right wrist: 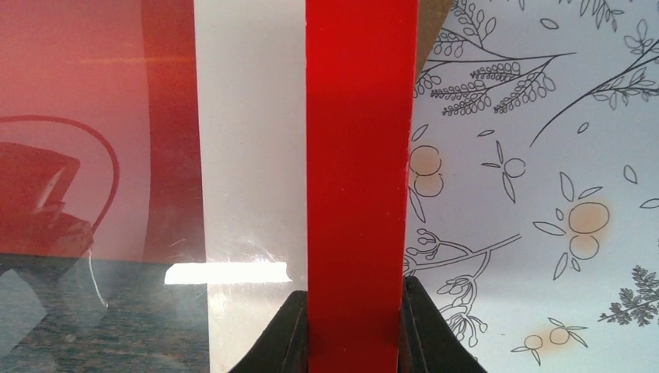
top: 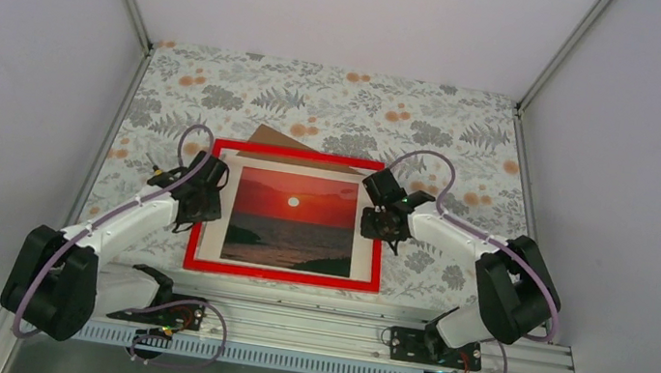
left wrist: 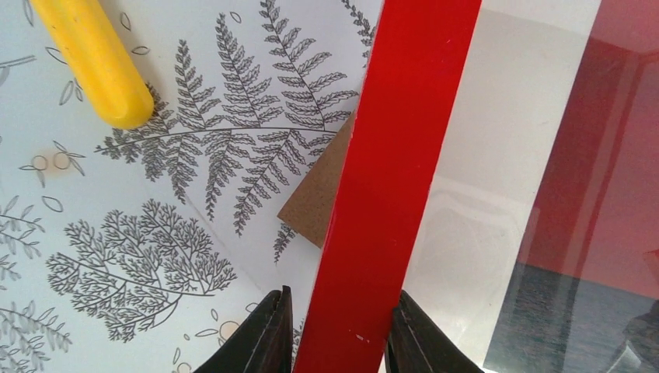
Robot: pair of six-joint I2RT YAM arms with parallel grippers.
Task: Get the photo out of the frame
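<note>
Right gripper [right wrist: 354, 311] clamped on the right rail of the frame [top: 281, 275]; left gripper [left wrist: 342, 301] straddles the left rail, contact unclear. Frame flat on the table [top: 320, 97], long axis left-right, the photo [top: 291, 220] showing its sky toward the far side. Brown board [top: 266, 134] mostly hidden beneath the far rail.

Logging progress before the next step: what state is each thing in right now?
frame: lying flat, face up
photo: inside the frame, not yet out
left gripper: astride the frame's left rail, grip unclear
right gripper: shut on the frame's right rail
brown board: partly under the frame
</note>
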